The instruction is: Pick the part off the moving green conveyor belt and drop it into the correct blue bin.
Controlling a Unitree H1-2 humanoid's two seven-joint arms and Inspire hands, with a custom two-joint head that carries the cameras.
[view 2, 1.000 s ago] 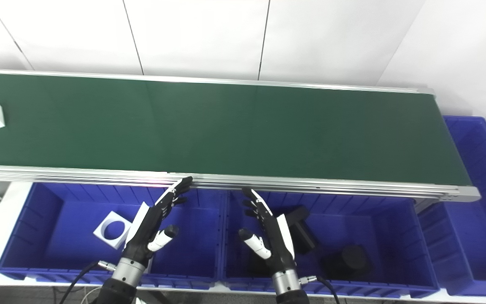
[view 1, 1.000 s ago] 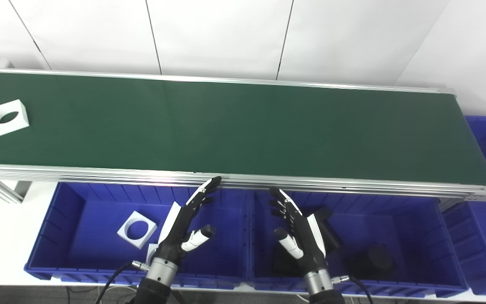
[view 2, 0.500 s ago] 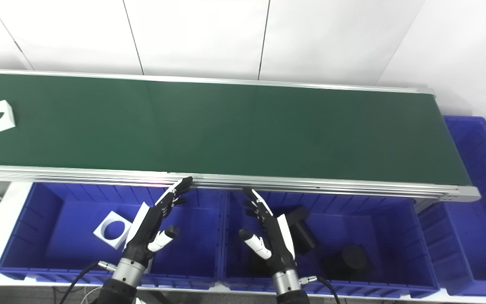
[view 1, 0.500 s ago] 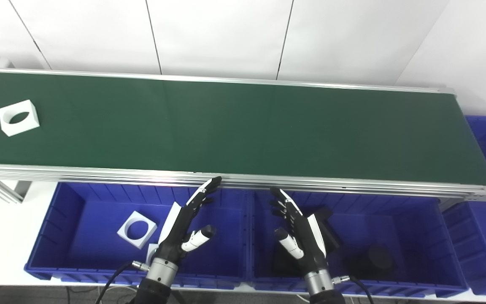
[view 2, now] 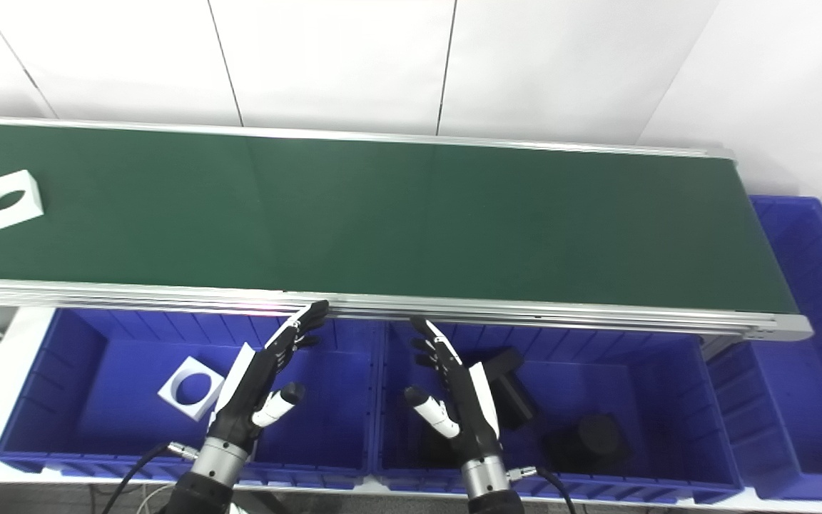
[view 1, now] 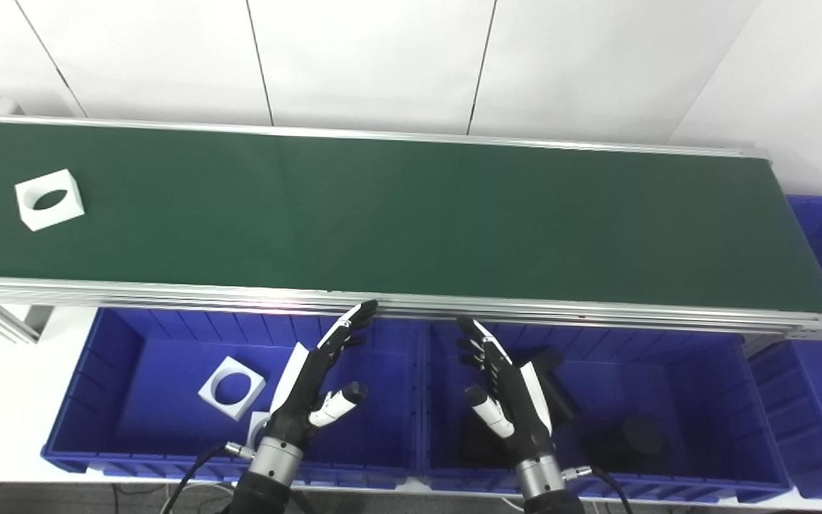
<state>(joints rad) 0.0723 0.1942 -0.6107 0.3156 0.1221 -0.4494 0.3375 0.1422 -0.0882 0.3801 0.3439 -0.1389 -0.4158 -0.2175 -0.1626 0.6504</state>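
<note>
Since the earlier frames the white part (view 1: 49,199) had ridden the belt (view 1: 411,214) rightward, closer to the hands, though it lay far up and to the left of the left hand (view 1: 311,389), well apart from it. Both hands had stayed put, empty with fingers spread. The left hand hovered over the left bin (view 1: 118,442), fingertips up near the belt's near rail; a white square (view 1: 232,387) lay in that bin just left of it. The right hand (view 1: 507,400) hovered over the middle bin (view 1: 725,471), dark parts (view 1: 628,435) lying to its right
</note>
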